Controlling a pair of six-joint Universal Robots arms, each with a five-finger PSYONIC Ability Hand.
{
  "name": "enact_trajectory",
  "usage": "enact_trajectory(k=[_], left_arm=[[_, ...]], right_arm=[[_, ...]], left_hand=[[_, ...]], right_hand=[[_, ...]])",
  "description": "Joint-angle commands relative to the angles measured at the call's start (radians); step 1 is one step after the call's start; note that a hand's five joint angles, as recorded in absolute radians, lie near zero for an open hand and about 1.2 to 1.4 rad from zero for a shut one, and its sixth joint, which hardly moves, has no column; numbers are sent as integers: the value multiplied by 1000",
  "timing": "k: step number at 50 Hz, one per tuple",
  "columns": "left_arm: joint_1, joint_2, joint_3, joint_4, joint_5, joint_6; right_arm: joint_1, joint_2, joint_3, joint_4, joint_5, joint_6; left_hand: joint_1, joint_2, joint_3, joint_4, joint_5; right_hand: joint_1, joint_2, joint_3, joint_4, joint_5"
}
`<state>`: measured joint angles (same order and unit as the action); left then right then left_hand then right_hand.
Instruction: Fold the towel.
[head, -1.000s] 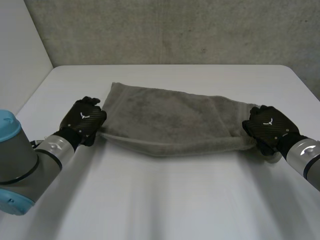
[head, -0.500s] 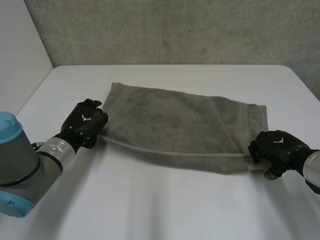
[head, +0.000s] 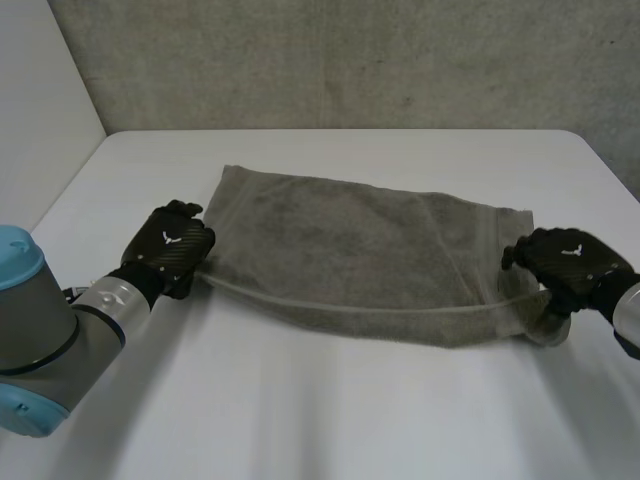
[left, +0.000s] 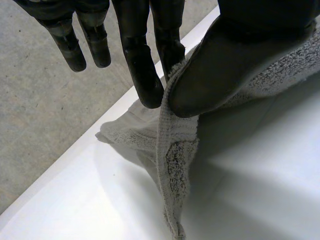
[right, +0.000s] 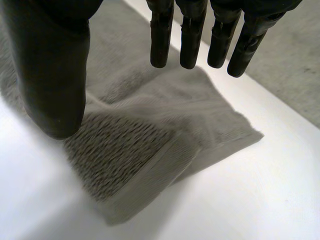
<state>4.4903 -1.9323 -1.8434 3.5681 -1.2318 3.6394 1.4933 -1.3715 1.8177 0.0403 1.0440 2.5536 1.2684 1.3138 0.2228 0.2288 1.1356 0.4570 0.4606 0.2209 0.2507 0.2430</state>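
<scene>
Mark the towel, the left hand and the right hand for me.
towel (head: 350, 245), head view, middle of the cloth.
left hand (head: 172, 248), head view, back of the hand.
right hand (head: 568, 258), head view, back of the hand.

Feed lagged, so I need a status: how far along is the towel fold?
Little looks done: the towel lies spread wide on the table. In hand: the left hand pinches its near left corner; the right hand hovers open over the right corner. Left: grasp there and make the fold.
</scene>
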Motion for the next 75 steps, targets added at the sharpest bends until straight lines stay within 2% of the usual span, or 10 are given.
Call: enact_trajectory(k=[1, 19, 24, 25, 26, 37, 45, 59, 67, 75], left_arm=[[-17, -1, 0, 0, 0, -1], [-26, -1, -7, 0, 2, -1], [-22, -1, -4, -2, 2, 1], [-19, -1, -4, -2, 2, 1], [-17, -1, -5, -2, 2, -1], [-2, 61, -8, -77, 0, 1], [56, 251, 3, -216, 3, 11], [59, 558, 46, -527, 18, 56], [67, 561, 46, -627, 71, 257], [55, 345, 130, -626, 69, 257]], right_arm=[[1, -5, -40, 7, 2, 36], [8, 111, -80, 72, 70, 7], [4, 118, -84, 84, 74, 7], [1, 109, -84, 95, 68, 7], [-1, 100, -86, 110, 65, 7], [-86, -58, -70, 136, -51, 5], [-139, -198, -80, 133, -165, 4], [-137, -388, -126, 148, -213, 4], [-153, -377, -123, 193, -217, -87], [-133, -221, -139, 181, -203, -153]], left_hand=[[128, 83, -48, -54, 86], [128, 83, -48, -54, 86], [128, 83, -48, -54, 86], [128, 83, -48, -54, 86], [128, 83, -48, -54, 86], [128, 83, -48, -54, 86], [128, 83, -48, -54, 86], [128, 83, -48, -54, 86], [128, 83, -48, -54, 86], [128, 83, -48, -54, 86]], right_hand=[[-90, -94, -46, -76, -51], [33, 30, -46, -76, 73], [570, 567, -46, -76, 610], [876, 872, -46, -76, 915], [939, 935, -46, -76, 978], [939, 936, -46, -76, 979], [939, 936, -46, -76, 979], [939, 936, -46, -76, 979], [939, 936, -46, -76, 979], [939, 936, -46, -76, 979]])
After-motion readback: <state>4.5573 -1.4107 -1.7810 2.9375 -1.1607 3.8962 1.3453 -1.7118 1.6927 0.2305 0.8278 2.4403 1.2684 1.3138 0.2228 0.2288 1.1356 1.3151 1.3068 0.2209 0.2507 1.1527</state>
